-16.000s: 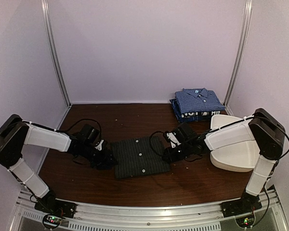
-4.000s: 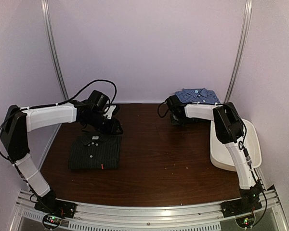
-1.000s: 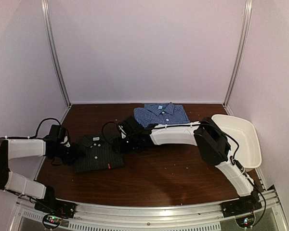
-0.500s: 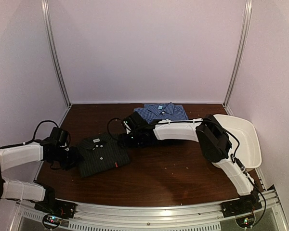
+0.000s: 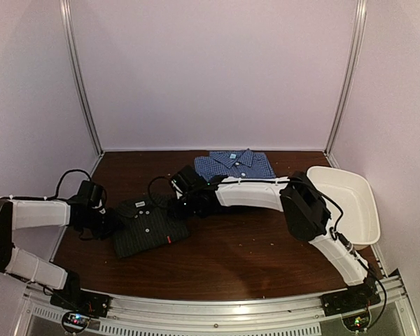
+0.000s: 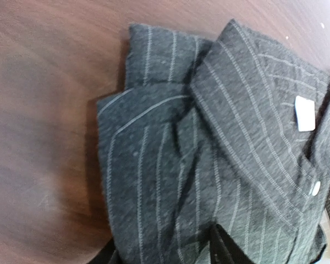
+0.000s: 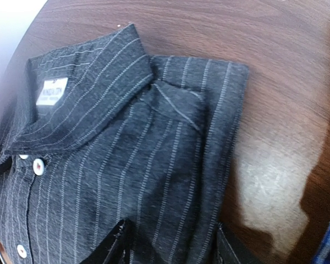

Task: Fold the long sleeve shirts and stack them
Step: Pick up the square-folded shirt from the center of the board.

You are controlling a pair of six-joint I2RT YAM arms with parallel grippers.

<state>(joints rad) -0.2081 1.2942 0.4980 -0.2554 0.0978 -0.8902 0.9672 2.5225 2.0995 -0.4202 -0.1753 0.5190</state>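
The dark charcoal pinstriped shirt (image 5: 148,225) lies folded, collar toward the back, at the left middle of the table. My left gripper (image 5: 112,222) is open at its left edge. In the left wrist view, cloth (image 6: 209,137) fills the gap between the narrowly parted fingers of that gripper (image 6: 168,253). My right gripper (image 5: 176,207) is open at the shirt's right edge near the collar. The right wrist view shows the folded edge (image 7: 154,137) between the fingers of that gripper (image 7: 172,247). The blue checked shirt (image 5: 234,164) lies folded at the back middle. The navy shirt is not visible.
A white oblong tub (image 5: 350,203) stands at the right edge of the brown table (image 5: 252,252). The right arm reaches across the table's middle in front of the blue shirt. Metal posts stand at both back corners.
Over the last second the charcoal shirt has shifted right and turned slightly between the two grippers. The right gripper is in about the same place.
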